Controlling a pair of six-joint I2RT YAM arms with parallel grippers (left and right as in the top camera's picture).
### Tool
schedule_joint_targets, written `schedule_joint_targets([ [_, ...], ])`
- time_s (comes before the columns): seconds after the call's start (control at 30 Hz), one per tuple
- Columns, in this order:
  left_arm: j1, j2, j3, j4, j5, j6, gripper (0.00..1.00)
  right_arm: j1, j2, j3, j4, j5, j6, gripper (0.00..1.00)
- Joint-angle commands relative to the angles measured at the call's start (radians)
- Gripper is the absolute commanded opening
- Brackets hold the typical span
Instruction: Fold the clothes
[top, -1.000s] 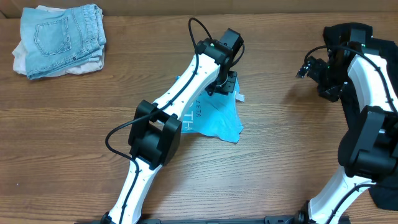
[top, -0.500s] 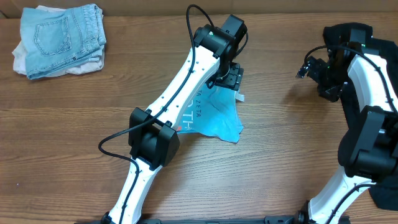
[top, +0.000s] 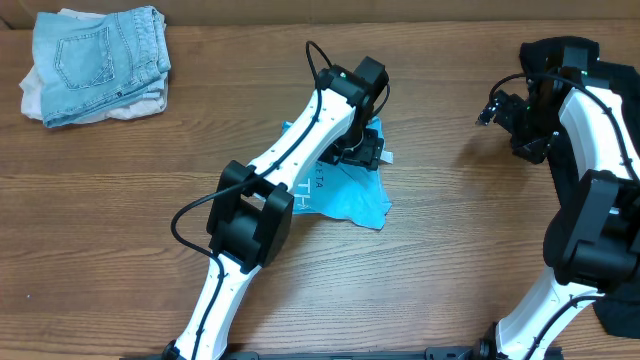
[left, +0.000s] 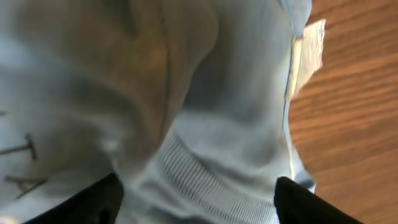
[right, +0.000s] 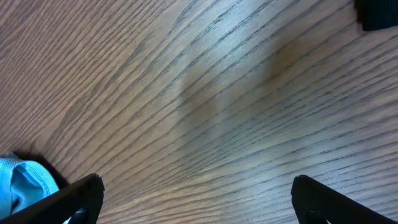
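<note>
The light blue T-shirt (top: 347, 193) lies crumpled at the table's middle, its white lettering partly under my left arm. My left gripper (top: 362, 150) is pressed down on the shirt's far end. In the left wrist view the cloth fills most of the frame. My left gripper (left: 198, 208) is open, and the ribbed collar (left: 211, 186) lies between its wide-apart fingers. A white label (left: 309, 46) sticks out at the shirt's edge. My right gripper (top: 497, 108) hovers open over bare wood (right: 205, 106), with the blue shirt (right: 22, 183) at the frame's lower left. Black cloth (top: 622, 318) shows at the right edge, mostly hidden.
A folded pile of light jeans (top: 95, 55) over pale cloth sits at the far left corner. The right arm (top: 590, 190) stands along the right side. The wooden table (top: 450, 250) shows bare between the two arms.
My left gripper opened and let go of the shirt, which sank from its raised peak. The gripper drew slightly away, then came back down over the collar. The right arm stayed still.
</note>
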Motion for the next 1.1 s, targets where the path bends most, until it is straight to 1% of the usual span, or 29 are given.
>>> schedule_joint_targets([
  [0.0, -0.007, 0.005, -0.010, 0.023, 0.017, -0.021, 0.69, 0.003, -0.029, 0.020, 0.003, 0.000, 0.007, 1.00],
  [0.1, -0.007, 0.005, -0.010, 0.031, 0.017, -0.021, 0.55, 0.003, -0.029, 0.020, 0.003, 0.000, 0.007, 1.00],
  [0.2, -0.007, 0.005, -0.010, 0.030, 0.010, -0.021, 0.45, 0.003, -0.029, 0.020, 0.003, 0.000, 0.007, 1.00],
  [0.23, -0.007, 0.005, -0.010, 0.030, 0.008, -0.021, 0.39, 0.003, -0.029, 0.020, 0.004, 0.000, 0.007, 1.00],
  [0.3, -0.006, 0.005, -0.010, 0.030, -0.008, -0.021, 0.30, 0.003, -0.029, 0.020, 0.004, 0.000, 0.007, 1.00],
  [0.33, -0.007, 0.005, -0.010, 0.029, -0.019, -0.021, 0.24, 0.003, -0.029, 0.020, 0.004, 0.000, 0.007, 1.00],
  [0.37, -0.007, 0.005, -0.011, 0.030, -0.028, -0.021, 0.09, 0.003, -0.029, 0.020, 0.004, 0.000, 0.007, 1.00],
  [0.4, -0.007, 0.005, -0.011, 0.029, -0.033, -0.021, 0.04, 0.003, -0.029, 0.020, 0.004, 0.000, 0.007, 1.00],
  [0.6, -0.006, 0.005, 0.002, 0.014, -0.023, -0.020, 0.04, 0.003, -0.029, 0.020, 0.004, 0.000, 0.007, 1.00],
  [0.87, -0.006, 0.005, 0.099, -0.061, 0.065, -0.004, 0.04, 0.003, -0.029, 0.020, 0.004, 0.000, 0.007, 1.00],
  [0.97, -0.006, 0.005, 0.117, -0.064, 0.126, 0.027, 0.04, 0.003, -0.029, 0.020, 0.004, 0.000, 0.007, 1.00],
  [1.07, -0.006, 0.005, 0.114, -0.066, 0.150, 0.032, 0.04, 0.003, -0.029, 0.020, 0.004, 0.000, 0.007, 1.00],
])
